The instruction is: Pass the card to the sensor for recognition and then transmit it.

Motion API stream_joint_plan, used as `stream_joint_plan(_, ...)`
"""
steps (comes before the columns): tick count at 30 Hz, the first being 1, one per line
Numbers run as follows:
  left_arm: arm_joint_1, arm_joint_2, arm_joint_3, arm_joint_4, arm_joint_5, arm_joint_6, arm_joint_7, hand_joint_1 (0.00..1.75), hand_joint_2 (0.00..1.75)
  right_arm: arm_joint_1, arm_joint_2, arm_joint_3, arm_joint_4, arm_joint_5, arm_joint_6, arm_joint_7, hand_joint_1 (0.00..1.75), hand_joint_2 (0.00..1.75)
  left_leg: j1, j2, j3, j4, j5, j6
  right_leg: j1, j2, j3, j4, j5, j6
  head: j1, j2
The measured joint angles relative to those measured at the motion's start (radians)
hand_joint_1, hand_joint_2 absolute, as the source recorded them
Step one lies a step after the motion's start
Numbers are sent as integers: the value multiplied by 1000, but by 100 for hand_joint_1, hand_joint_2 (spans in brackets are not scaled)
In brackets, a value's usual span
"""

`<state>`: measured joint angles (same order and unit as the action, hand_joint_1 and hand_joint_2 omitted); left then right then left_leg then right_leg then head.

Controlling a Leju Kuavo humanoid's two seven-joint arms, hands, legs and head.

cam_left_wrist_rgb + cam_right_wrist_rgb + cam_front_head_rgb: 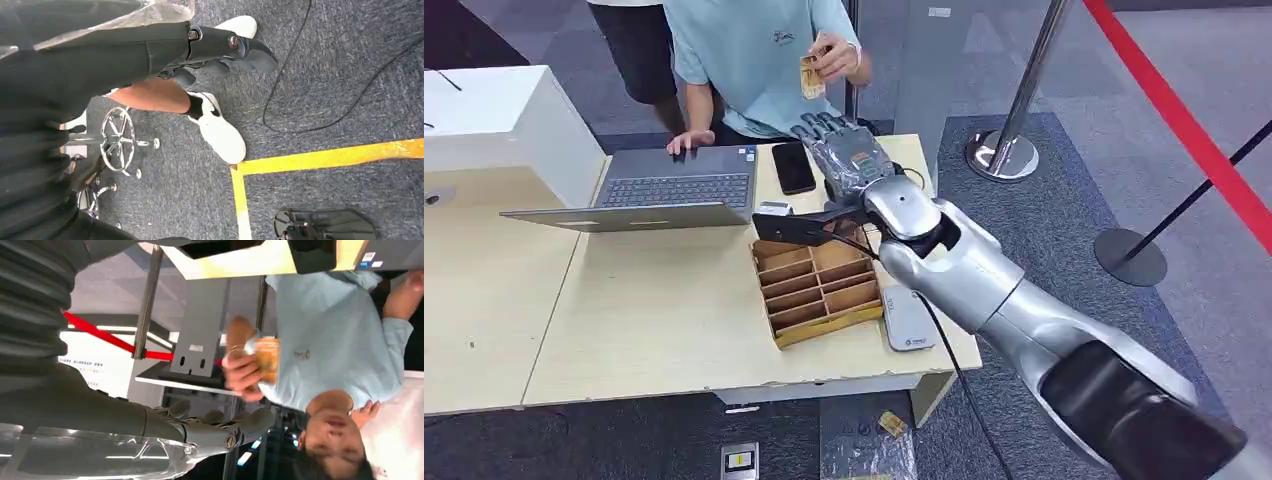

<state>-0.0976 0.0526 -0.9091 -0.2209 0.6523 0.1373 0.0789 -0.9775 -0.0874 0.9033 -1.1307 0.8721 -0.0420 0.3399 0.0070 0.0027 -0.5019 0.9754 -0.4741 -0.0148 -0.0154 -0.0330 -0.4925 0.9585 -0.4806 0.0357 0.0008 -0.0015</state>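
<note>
My right hand is stretched out flat over the table and holds nothing. A person's hand holds the card just past it. My left hand hangs empty, fingers a little curled.

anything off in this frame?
One thing: a card-like item lies on the floor below the table, beside clear wrapping. The card is in the person's hand; the right hand holds nothing.

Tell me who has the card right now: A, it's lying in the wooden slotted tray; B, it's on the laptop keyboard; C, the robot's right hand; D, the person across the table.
D: the card is in the person's hand, raised above the table, while the robot's right hand reaches toward it, holding nothing.
</note>
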Motion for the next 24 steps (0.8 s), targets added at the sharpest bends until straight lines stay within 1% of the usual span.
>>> stream_joint_plan(5,-1,1,-5,0,-9,-8,5,0,175,-12,3,1,28,-13,15,-15,0,175,0,0,0,0,0,0,0,0,0,0,0,0,0,0)
stream_joint_plan(12,-4,9,-16,0,-9,-10,-8,0,175,-65,21,7,122,-16,13,-36,0,175,0,0,0,0,0,0,0,0,0,0,0,0,0,0)
stream_joint_plan(24,-4,9,-17,0,-1,-10,-7,0,175,-57,26,18,191,-26,4,-38,0,175,0,0,0,0,0,0,0,0,0,0,0,0,0,0)
